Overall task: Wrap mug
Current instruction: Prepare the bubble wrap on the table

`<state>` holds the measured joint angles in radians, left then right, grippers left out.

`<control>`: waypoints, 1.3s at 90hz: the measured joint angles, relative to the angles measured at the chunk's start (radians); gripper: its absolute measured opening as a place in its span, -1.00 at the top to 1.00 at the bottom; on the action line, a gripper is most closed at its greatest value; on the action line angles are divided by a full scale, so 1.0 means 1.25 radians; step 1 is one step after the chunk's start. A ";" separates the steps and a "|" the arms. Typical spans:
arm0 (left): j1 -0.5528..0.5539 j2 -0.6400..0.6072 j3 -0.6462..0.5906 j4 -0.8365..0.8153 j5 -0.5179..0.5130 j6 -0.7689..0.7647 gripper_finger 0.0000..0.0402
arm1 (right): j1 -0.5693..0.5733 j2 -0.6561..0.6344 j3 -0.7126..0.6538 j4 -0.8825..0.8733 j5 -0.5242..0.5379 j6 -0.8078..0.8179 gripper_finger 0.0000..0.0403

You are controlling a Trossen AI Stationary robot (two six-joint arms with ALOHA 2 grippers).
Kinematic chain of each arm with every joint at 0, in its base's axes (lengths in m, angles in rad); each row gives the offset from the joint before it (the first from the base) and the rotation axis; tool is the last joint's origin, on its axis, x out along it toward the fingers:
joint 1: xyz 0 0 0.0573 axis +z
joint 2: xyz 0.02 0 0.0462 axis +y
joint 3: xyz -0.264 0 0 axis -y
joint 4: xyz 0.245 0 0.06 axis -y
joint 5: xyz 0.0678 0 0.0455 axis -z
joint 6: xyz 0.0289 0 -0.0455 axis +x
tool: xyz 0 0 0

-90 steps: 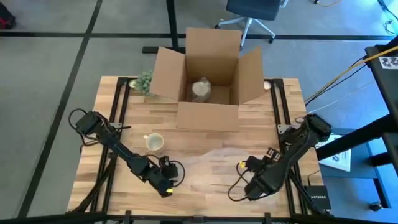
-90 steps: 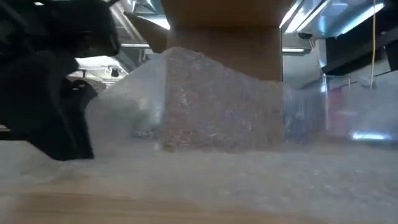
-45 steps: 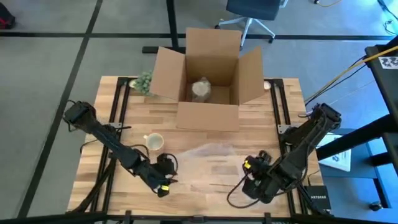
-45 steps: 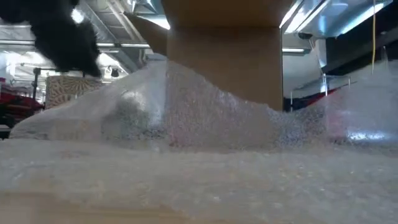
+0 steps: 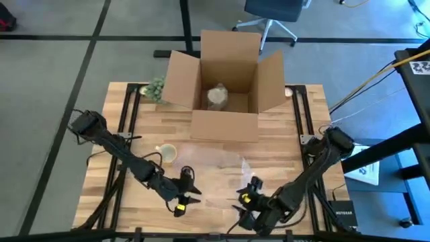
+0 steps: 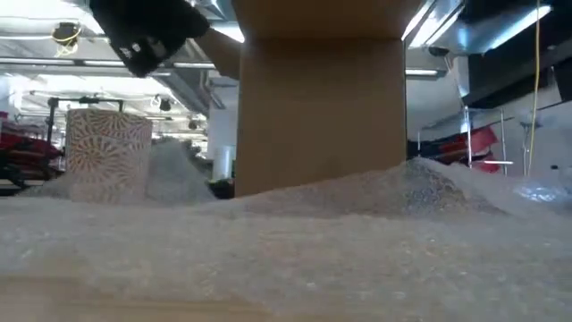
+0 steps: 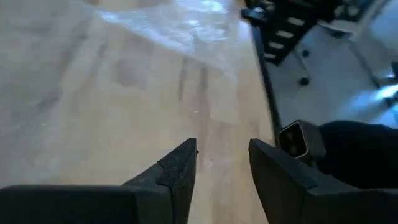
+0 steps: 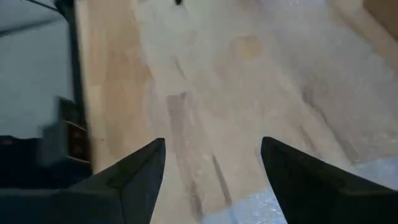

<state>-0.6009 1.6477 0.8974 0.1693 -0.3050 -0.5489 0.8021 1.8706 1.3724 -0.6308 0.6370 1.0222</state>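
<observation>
From above, the mug (image 5: 166,153) stands upright on the wooden table (image 5: 107,171), in front of the open cardboard box (image 5: 225,84) and toward its left corner. A sheet of clear bubble wrap (image 5: 215,165) lies flat just beside the mug, stretching in front of the box. The left gripper (image 5: 189,190) hovers in front of the mug, well clear of it, fingers spread and empty. The right gripper (image 5: 247,195) sits near the sheet's front edge, also spread with nothing held. A small green plant (image 5: 156,87) sits by the box's left flap.

At table height, the patterned mug (image 6: 107,154) stands left of the box (image 6: 320,112), with bubble wrap (image 6: 295,241) filling the foreground.

The left wrist view shows its two fingers (image 7: 177,171) apart with bare table (image 7: 93,112) between them, and the wrap (image 7: 186,25) lying beyond.

The right wrist view shows widely parted fingers (image 8: 143,171) over bare wood, the wrap (image 8: 367,118) spread beyond.
</observation>
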 joint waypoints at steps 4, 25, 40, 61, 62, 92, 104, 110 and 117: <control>0.008 0.025 0.000 -0.001 0.006 0.005 0.35 | -0.001 0.015 0.000 0.002 0.002 0.013 -0.25; 0.056 0.082 0.000 -0.171 -0.065 -0.066 0.35 | -0.005 0.028 0.005 -0.008 -0.014 0.019 -0.25; 0.065 0.082 -0.001 -0.210 -0.098 -0.080 0.35 | -0.030 0.023 0.045 -0.005 0.027 -0.072 -0.25; 0.061 0.083 -0.024 -0.210 -0.109 -0.095 0.35 | -0.126 0.080 0.045 0.003 -0.203 -0.205 -0.25; 0.061 0.084 -0.025 -0.210 -0.110 -0.097 0.35 | -0.129 0.082 0.045 -0.002 -0.220 -0.208 -0.25; 0.045 0.088 -0.075 -0.193 -0.114 -0.127 0.35 | -0.149 0.090 0.044 -0.312 -0.374 -0.208 -0.25; 0.045 0.088 -0.081 -0.192 -0.117 -0.135 0.35 | -0.149 0.090 0.032 -0.437 -0.419 -0.210 -0.25; 0.045 0.088 -0.081 -0.192 -0.116 -0.135 0.35 | -0.143 0.084 0.032 -0.533 -0.441 -0.199 -0.25; 0.044 0.088 -0.082 -0.188 -0.116 -0.123 0.35 | -0.133 0.072 0.033 -0.644 -0.450 -0.190 -0.25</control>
<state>-0.5456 1.7573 0.7952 -0.0653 -0.4499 -0.7029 0.6362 1.9605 1.4132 -1.4357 0.0746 0.7849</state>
